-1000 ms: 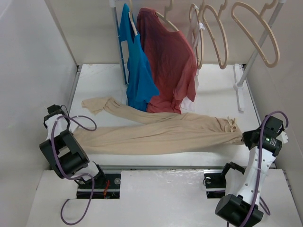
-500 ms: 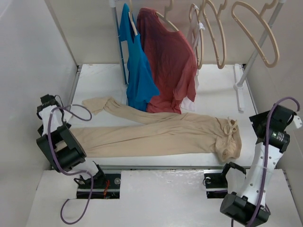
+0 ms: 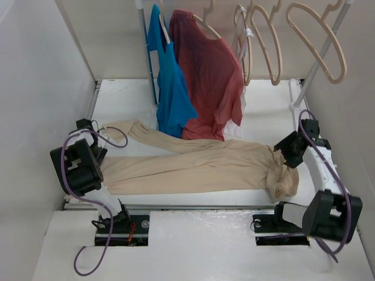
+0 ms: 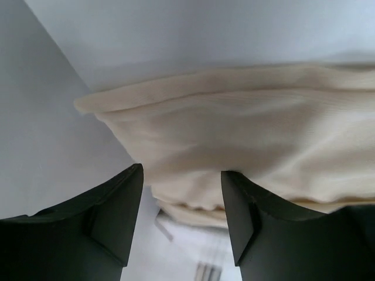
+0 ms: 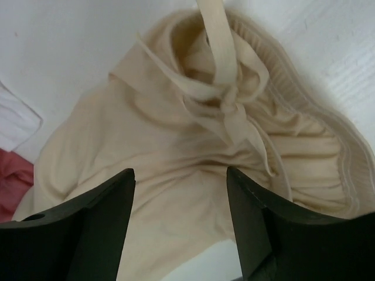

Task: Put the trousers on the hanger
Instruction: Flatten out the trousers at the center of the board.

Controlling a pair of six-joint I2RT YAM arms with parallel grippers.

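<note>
Trousers [image 3: 199,164] lie stretched across the white table [image 3: 263,111]. Their gathered, tied waist end sits bunched just ahead of and below the right gripper [image 5: 179,175], whose fingers stand wide apart and hold nothing. The left gripper [image 4: 181,172] is spread too and empty, with a leg end lying just past its fingertips and cloth showing in the gap. The hanger [image 3: 338,75] hangs on the rack [image 3: 304,88] far beyond both sets of fingers, well apart from the cloth.

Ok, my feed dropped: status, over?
Left claw open over leg end. Right claw open over waistband. Trousers on table, ungripped. Hanger empty on rack.
</note>
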